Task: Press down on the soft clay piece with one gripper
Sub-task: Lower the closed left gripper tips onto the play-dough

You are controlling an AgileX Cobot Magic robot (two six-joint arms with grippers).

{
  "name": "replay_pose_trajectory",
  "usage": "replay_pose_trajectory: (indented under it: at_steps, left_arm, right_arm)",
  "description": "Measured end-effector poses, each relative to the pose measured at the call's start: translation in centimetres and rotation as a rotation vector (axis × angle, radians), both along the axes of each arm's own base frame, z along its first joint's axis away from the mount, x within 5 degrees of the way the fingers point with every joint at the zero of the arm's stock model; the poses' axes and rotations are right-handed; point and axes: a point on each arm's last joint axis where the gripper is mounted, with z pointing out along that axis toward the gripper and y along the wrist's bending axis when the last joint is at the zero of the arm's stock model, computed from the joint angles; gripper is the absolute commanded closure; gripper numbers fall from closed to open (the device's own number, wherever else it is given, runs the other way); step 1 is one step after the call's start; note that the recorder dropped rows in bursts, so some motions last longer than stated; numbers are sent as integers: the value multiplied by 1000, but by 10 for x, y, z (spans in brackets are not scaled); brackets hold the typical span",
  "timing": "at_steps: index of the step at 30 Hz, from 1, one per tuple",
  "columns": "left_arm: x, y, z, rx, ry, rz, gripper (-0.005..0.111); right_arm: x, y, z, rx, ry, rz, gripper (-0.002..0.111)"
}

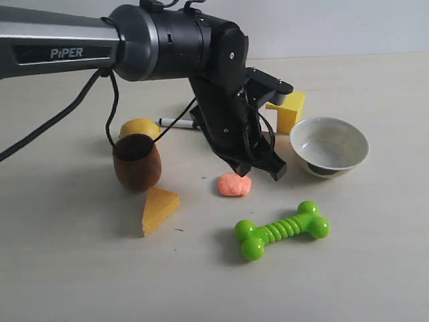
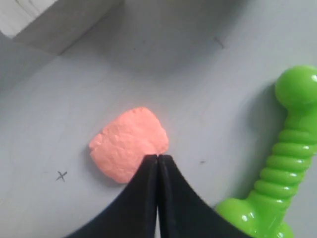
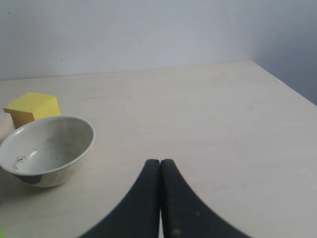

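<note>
The soft clay piece (image 1: 234, 185) is a small salmon-orange lump lying on the pale table, to the right of the wooden cup. In the left wrist view the clay (image 2: 128, 145) looks flattish with a dimpled top. My left gripper (image 1: 245, 172), black on the "PiPER" arm, points down at the clay's right rear edge. Its jaws are shut with nothing between them, and the left gripper (image 2: 157, 157) tips overlap the clay's rim. I cannot tell if they touch it. My right gripper (image 3: 160, 162) is shut and empty over bare table, out of the exterior view.
A green bone toy (image 1: 281, 230) lies in front of the clay. A white bowl (image 1: 329, 145) and a yellow cube (image 1: 288, 111) stand to the right. A brown wooden cup (image 1: 137, 163), a cheese wedge (image 1: 159, 208) and a marker (image 1: 177, 123) are on the left.
</note>
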Motion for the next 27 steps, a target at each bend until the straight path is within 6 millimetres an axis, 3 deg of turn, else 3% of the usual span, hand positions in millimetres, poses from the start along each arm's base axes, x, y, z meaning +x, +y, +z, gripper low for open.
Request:
replay_pose_trajectory:
  at_steps: [6, 27]
  left_arm:
    - [8, -2, -10, 72, 23, 107, 107]
    - [8, -3, -8, 62, 68, 297, 107]
  right_arm:
    - [0, 0, 0, 0, 0, 0, 108]
    - [0, 0, 0, 2, 0, 0, 108]
